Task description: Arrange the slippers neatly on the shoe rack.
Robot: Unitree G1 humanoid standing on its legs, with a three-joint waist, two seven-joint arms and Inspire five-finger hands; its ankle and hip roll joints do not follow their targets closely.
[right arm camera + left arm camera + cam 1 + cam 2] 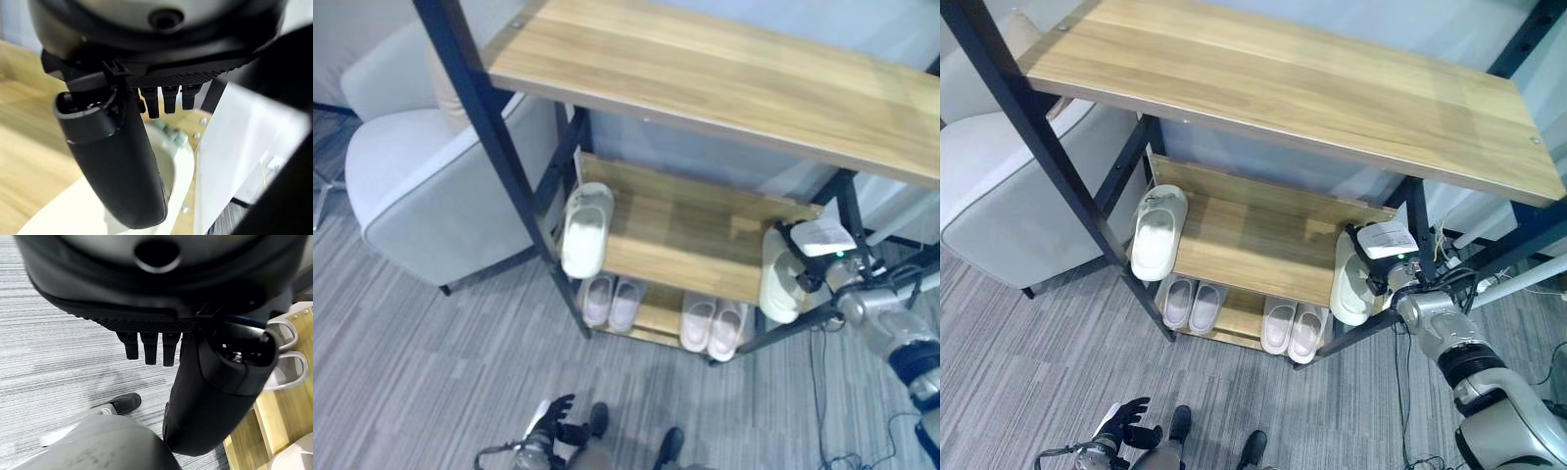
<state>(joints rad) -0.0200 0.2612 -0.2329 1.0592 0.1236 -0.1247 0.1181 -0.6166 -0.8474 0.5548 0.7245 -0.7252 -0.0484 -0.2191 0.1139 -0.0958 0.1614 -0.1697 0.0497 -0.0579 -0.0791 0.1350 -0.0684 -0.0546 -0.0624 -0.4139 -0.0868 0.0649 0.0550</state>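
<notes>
The shoe rack's middle shelf carries two white slippers. One slipper lies at its left end, toe hanging over the front edge. The other slipper sits at the right end, also overhanging the front. My right hand is on this slipper's far end beside the right post. In the right wrist view the thumb lies across the slipper with the fingers behind its rim. My left hand hangs low over the carpet, fingers relaxed and holding nothing.
Two more pairs of pale slippers stand side by side on the bottom shelf. The wide top shelf overhangs the middle one. A grey armchair stands close to the rack's left black post.
</notes>
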